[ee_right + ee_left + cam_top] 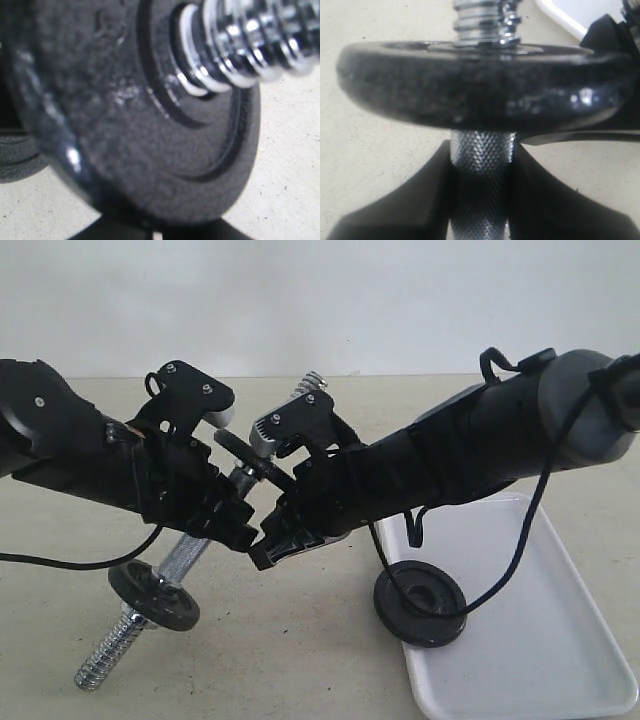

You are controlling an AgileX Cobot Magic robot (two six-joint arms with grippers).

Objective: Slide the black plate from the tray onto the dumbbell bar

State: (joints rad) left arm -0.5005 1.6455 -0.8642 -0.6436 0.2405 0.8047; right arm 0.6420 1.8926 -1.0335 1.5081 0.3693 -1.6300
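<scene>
The dumbbell bar [190, 558] slants from a threaded end at the lower left up to the far middle. My left gripper [222, 502] is shut on its knurled middle [481, 165], a finger [410, 210] on each side. A black plate [238, 448] sits threaded on the bar's upper end. My right gripper [262, 462] is shut on nothing, by that plate's rim. In the right wrist view this plate [130, 115] fills the frame, with the threaded rod [240, 45] through its hole. Another black disc [155, 595] sits on the bar's lower end. The star nut is not seen.
The white tray [540, 640] lies at the right. A third black disc [420, 602] rests at the middle of its left side, partly over the rim. Cables hang from the right arm over the tray. A tray corner [560, 15] shows beyond the plate.
</scene>
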